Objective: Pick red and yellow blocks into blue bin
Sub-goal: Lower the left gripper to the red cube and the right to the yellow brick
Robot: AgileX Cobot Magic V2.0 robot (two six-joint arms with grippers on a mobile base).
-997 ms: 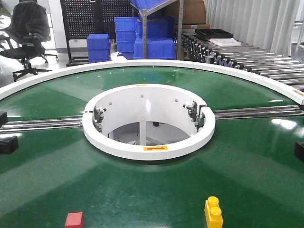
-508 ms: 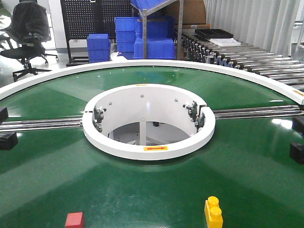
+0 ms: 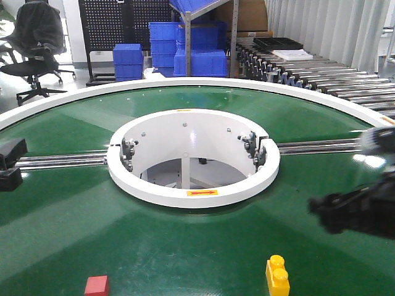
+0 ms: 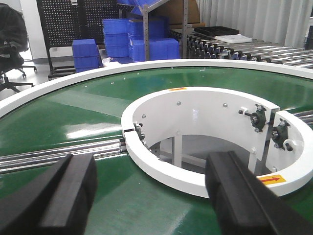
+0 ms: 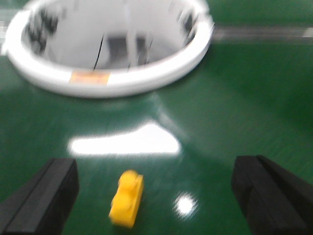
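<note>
The small red block (image 3: 97, 285) and the yellow studded brick (image 3: 277, 277) lie apart on the green belt near the front edge. My right gripper (image 3: 336, 213) is a blurred black shape above and to the right of the yellow brick. From the right wrist, the yellow brick (image 5: 127, 198) lies on the belt between the wide-open fingers of that gripper (image 5: 156, 196), left of centre and touching neither. My left gripper (image 3: 9, 163) sits at the far left edge. It is open in its wrist view (image 4: 154, 196), with belt and part of the white ring between the fingers. The blue bin is out of view.
A white ring hub (image 3: 191, 197) with an open well sits mid-belt, and metal rails (image 3: 55, 161) run out to both sides. Ribbed blue crates (image 3: 185, 52), a roller conveyor (image 3: 333, 77) and an office chair (image 3: 37, 43) stand behind the white outer rim (image 3: 74, 95).
My right arm has swung in from the right edge toward the yellow brick and is motion-blurred. The left gripper has risen slightly at the left edge. Both blocks have stayed put.
</note>
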